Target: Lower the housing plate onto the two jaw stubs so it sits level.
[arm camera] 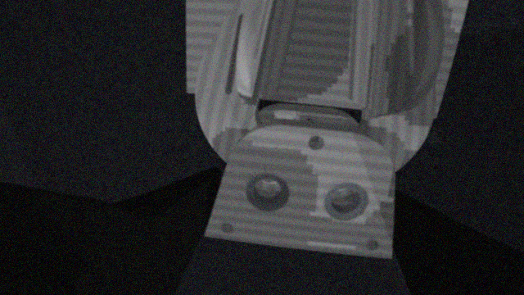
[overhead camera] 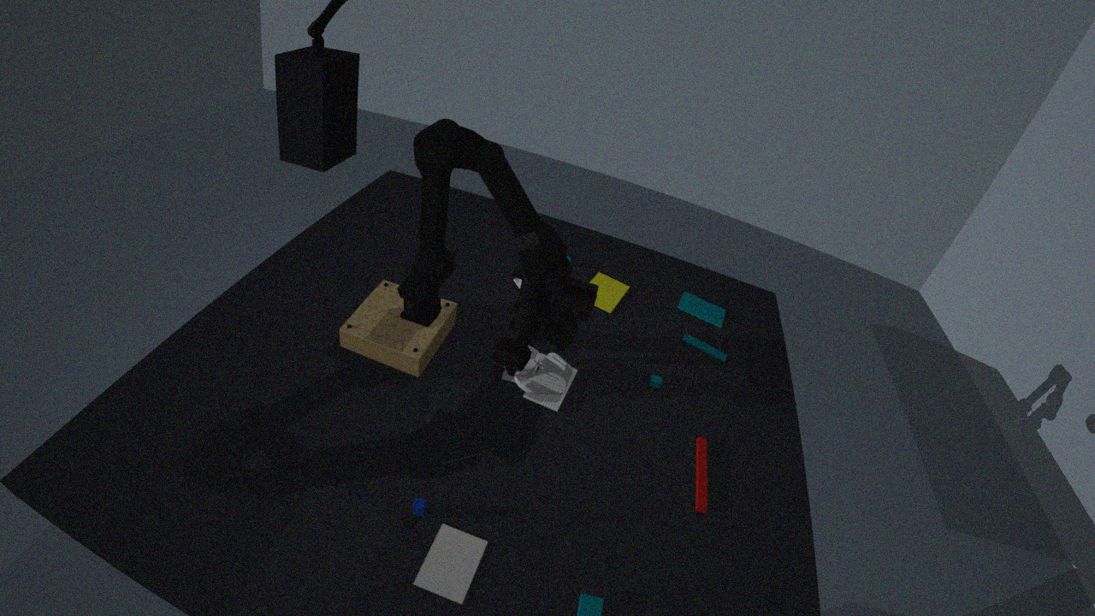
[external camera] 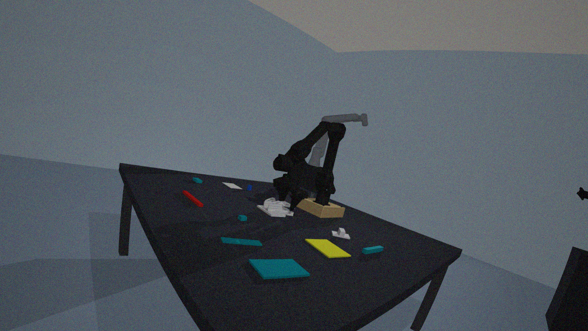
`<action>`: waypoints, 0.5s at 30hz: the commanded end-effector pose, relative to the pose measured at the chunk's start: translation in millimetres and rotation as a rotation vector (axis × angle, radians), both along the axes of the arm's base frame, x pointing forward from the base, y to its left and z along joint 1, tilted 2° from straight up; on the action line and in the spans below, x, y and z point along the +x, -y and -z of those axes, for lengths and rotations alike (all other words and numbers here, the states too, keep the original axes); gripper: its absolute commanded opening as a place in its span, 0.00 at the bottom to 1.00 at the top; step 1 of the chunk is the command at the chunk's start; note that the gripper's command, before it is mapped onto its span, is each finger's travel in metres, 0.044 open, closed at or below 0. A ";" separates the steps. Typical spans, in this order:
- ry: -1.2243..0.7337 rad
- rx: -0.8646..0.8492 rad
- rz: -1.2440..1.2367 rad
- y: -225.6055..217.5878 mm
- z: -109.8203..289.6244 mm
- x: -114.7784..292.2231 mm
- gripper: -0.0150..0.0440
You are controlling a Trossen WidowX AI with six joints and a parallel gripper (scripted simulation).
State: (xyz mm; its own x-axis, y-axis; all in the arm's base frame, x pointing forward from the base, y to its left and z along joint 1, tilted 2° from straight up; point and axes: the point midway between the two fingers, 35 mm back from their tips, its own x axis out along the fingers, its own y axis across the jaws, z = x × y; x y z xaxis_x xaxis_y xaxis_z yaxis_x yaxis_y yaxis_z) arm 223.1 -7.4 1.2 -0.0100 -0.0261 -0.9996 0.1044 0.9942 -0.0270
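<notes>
Clamped on the housing plate (arm camera: 300, 221), the hand (overhead camera: 517, 363) (external camera: 286, 203) (arm camera: 301, 187) is down low at the white assembly (overhead camera: 547, 382) (external camera: 274, 208) (arm camera: 221, 94). Between its fingers, in the wrist view, the plate's two large holes each show a rounded end inside, and its curved edge meets the back of the assembly. Whether it sits level and fully closed, I cannot tell; from outside, plate and assembly blur together.

Across the top view from the left, the wooden block (overhead camera: 379, 353) (external camera: 332, 212) under the arm's foot lies left of the hand, near it. Left of and below the hand, well apart, are a blue block (overhead camera: 418, 506) (external camera: 249, 187) and an off-white plate (overhead camera: 451, 564) (external camera: 232, 185). Just right of the hand, the assembly rests on the bench (overhead camera: 291, 536) (external camera: 361, 288) (arm camera: 82, 82). Farther right and above lies a yellow plate (overhead camera: 611, 293) (external camera: 327, 248); right of the hand, a small teal block (overhead camera: 656, 381) (external camera: 242, 218); farther right, lower down, a red bar (overhead camera: 701, 475) (external camera: 193, 198).
</notes>
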 end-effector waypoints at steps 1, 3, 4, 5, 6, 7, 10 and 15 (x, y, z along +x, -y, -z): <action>-0.003 -0.003 -0.003 0.6 1.2 -1.3 0.85; -0.003 -0.003 -0.003 0.6 1.2 -1.3 0.85; -0.003 -0.003 -0.003 0.6 1.2 -1.3 0.85; -0.003 -0.003 -0.003 0.6 1.2 -1.3 0.85; -0.003 -0.003 -0.003 0.6 1.2 -1.3 0.85; -0.003 -0.003 -0.003 0.6 1.2 -1.3 0.85; -0.003 -0.003 -0.003 0.6 1.2 -1.3 0.85; -0.003 -0.003 -0.008 0.7 3.5 -1.3 0.85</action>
State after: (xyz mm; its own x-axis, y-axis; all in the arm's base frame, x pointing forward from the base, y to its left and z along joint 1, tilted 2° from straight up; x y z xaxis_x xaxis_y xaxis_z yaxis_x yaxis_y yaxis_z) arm 222.8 -7.4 -0.1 -0.0103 -0.0261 -0.9996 0.1021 0.9944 -0.0270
